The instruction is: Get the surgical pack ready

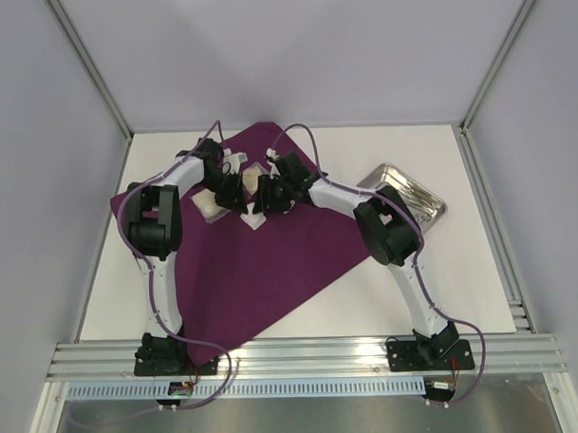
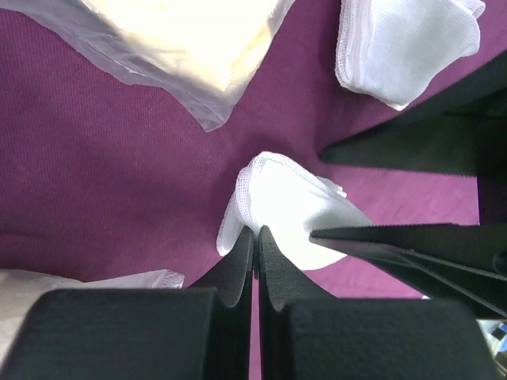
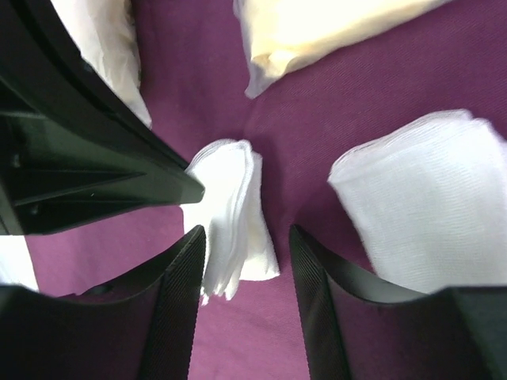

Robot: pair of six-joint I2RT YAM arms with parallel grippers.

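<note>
The dark-purple cloth (image 1: pixel 262 265) lies spread on the table. My left gripper (image 2: pixel 256 233) is shut, pinching the near edge of a small folded white gauze pad (image 2: pixel 289 210). My right gripper (image 3: pixel 245 233) is open, its fingers on either side of the same gauze pad (image 3: pixel 230 210), with neither pad clearly touching it. In the top view both grippers meet at the cloth's back middle, left (image 1: pixel 235 192) and right (image 1: pixel 267 194). Two tan packets (image 1: pixel 211 205) (image 1: pixel 259 173) and another gauze pad (image 1: pixel 254 218) lie close by. The steel tray (image 1: pixel 402 195) sits at the right, with thin steel pieces in it.
A second gauze pad (image 3: pixel 428 206) lies just right of my right fingers. A tan packet (image 2: pixel 190 39) and a gauze pad (image 2: pixel 404 47) lie beyond my left fingers. The right gripper's fingers (image 2: pixel 412 245) crowd the left wrist view. Metal rails border the table.
</note>
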